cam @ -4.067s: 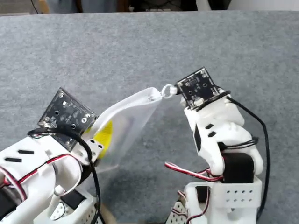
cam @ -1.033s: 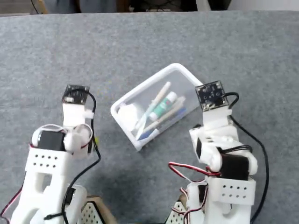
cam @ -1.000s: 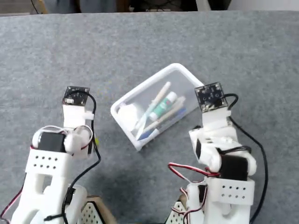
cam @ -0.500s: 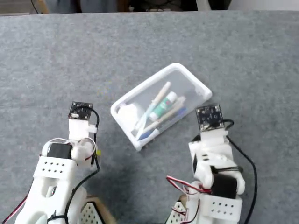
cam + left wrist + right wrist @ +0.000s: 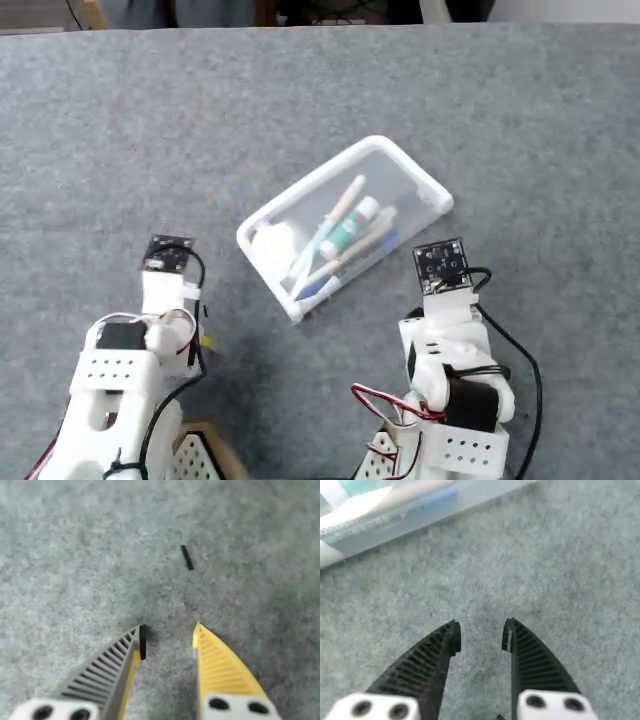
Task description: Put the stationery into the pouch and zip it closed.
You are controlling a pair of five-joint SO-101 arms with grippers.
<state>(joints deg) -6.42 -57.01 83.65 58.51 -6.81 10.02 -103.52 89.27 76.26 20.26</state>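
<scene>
1. Where my left arm point(image 5: 130, 350) sits at the near left of the grey mat point(image 5: 520, 120), my left gripper point(image 5: 169, 636) hangs just over the mat with its fingers parted, holding nothing. A small black fleck point(image 5: 186, 557) lies on the mat beyond it.
2. Between my arms, nearer the right one, the clear pouch point(image 5: 345, 225) lies flat. Its long axis runs diagonally, from the near left up to the far right.
3. The stationery point(image 5: 350, 228) is inside the pouch, with the pens lying along that same diagonal.
4. On my right arm point(image 5: 450, 360), my right gripper point(image 5: 481, 630) is spread and empty over bare mat, close to the pouch's point(image 5: 395, 510) near long edge but not touching it.
</scene>
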